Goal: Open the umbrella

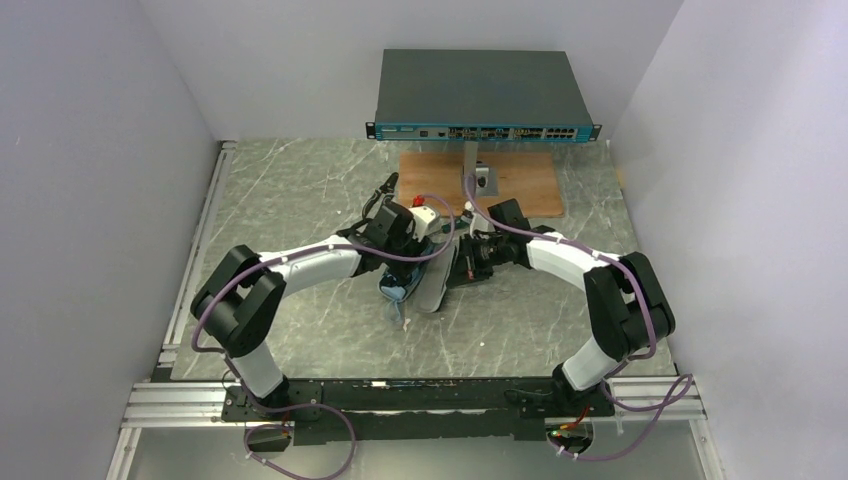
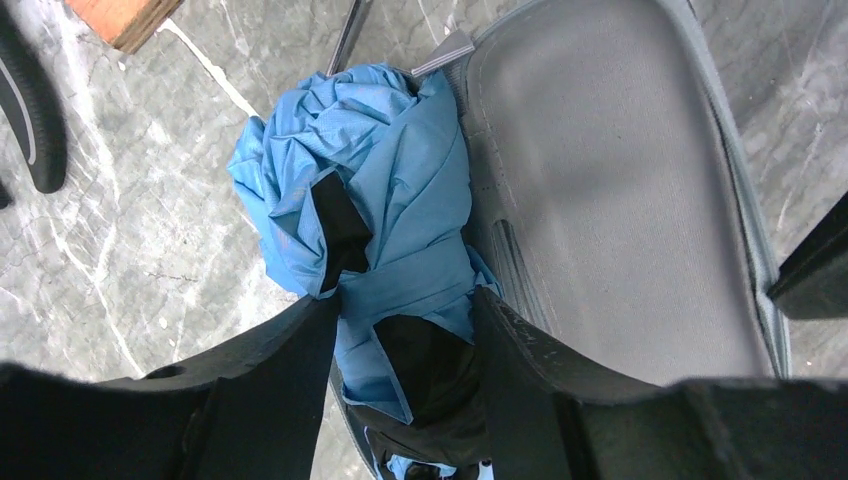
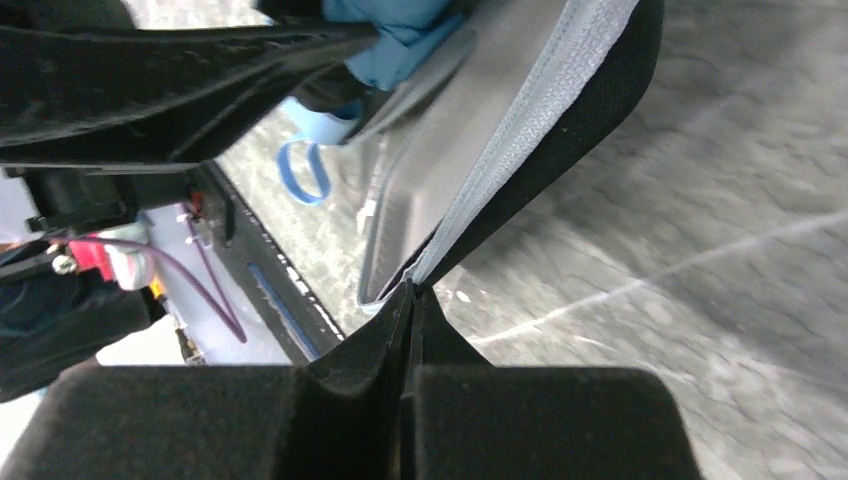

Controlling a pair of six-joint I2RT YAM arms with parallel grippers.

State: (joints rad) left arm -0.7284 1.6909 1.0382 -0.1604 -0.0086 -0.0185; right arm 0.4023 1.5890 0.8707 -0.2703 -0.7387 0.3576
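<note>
Folded umbrella (image 2: pixel 390 180), crumpled sky-blue canopy, black patches; against grey case (image 2: pixel 610 200)

The right fingers (image 3: pixel 397 335) are pressed together at the bottom, nipping the corner of a grey case (image 3: pixel 450 170). Its pale zip tape runs up and to the right from their tips. Up and left of them the umbrella (image 3: pixel 400 40) shows as blue cloth, with its pale-blue handle (image 3: pixel 325 125) and loop strap just under the black left fingers (image 3: pixel 150 80). The marbled surface (image 3: pixel 700 200) lies to the right.

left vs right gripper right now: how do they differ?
Left gripper jaws stand wide, clamped around the folded blue umbrella; right gripper jaws are pinched shut on the grey case rim. Left grips a fat bundle, right a thin edge. Both hold something.
</note>
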